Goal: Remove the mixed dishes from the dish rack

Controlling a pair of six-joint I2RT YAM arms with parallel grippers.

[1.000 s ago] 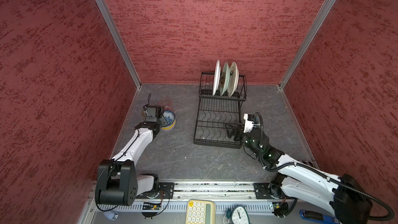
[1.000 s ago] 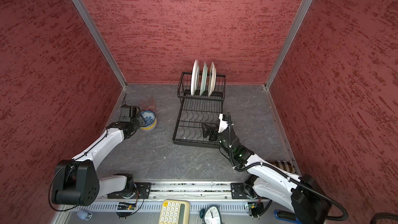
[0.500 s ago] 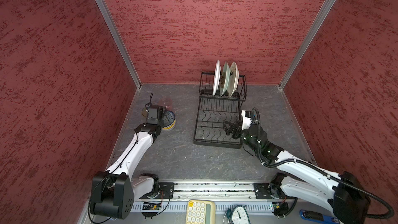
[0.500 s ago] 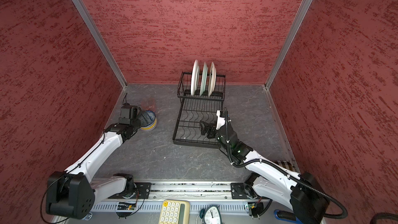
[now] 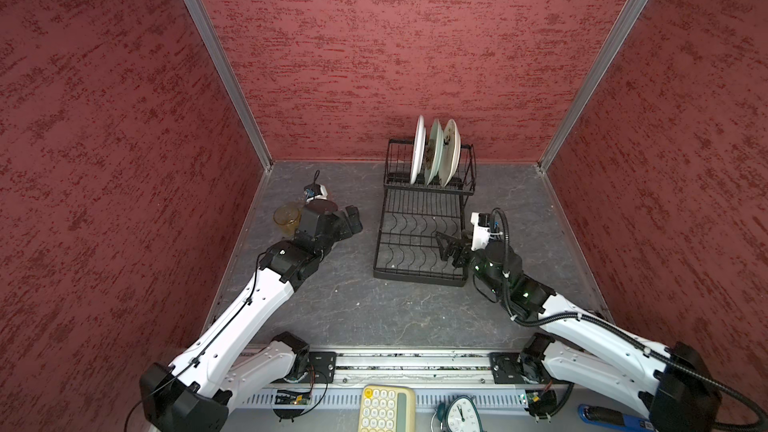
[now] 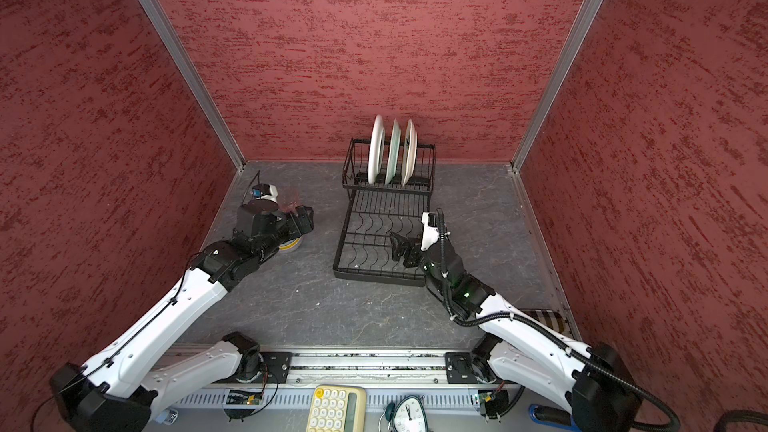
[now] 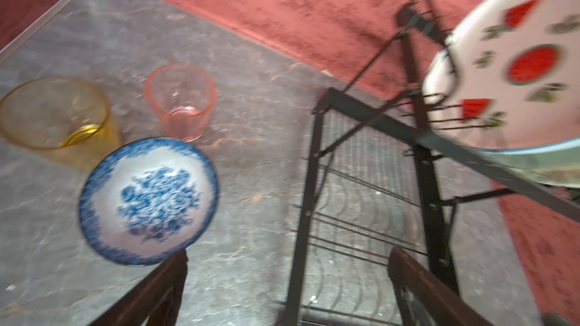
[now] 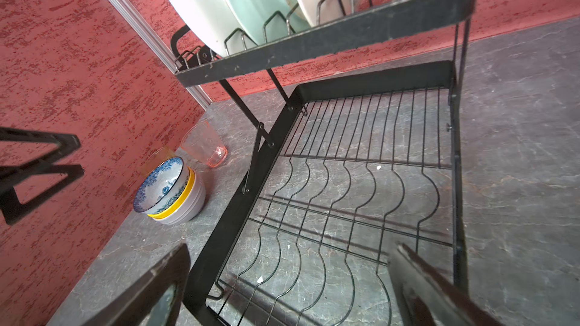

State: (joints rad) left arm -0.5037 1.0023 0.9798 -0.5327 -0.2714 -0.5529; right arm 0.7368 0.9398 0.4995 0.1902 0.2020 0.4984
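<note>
The left gripper [image 7: 287, 254] and right gripper [image 8: 292, 249] gape wide, empty. Three plates [image 5: 434, 151] stand in the upper basket of the dish rack [image 5: 415, 278], above and beyond them; a skewed pull could drag the rack.

I see the black wire rack [image 5: 428, 189] at the back of the table [image 5: 353, 309], with the tall basket rearward and the flat tray toward me. Three plates stand on edge in the basket slots: watermelon plate [image 7: 518, 67] on the left, green plate [image 5: 434, 151] in the middle, cream plate [image 5: 452, 151] on the right. Left of the rack, the blue-white bowl [image 8: 157, 188] nests in the yellow bowl [image 8: 183, 198], and that one in the lavender bowl [image 8: 188, 211]. Just behind them, the amber tumbler [image 7: 53, 114] and pink tumbler [image 7: 182, 98] stand upright.
</note>
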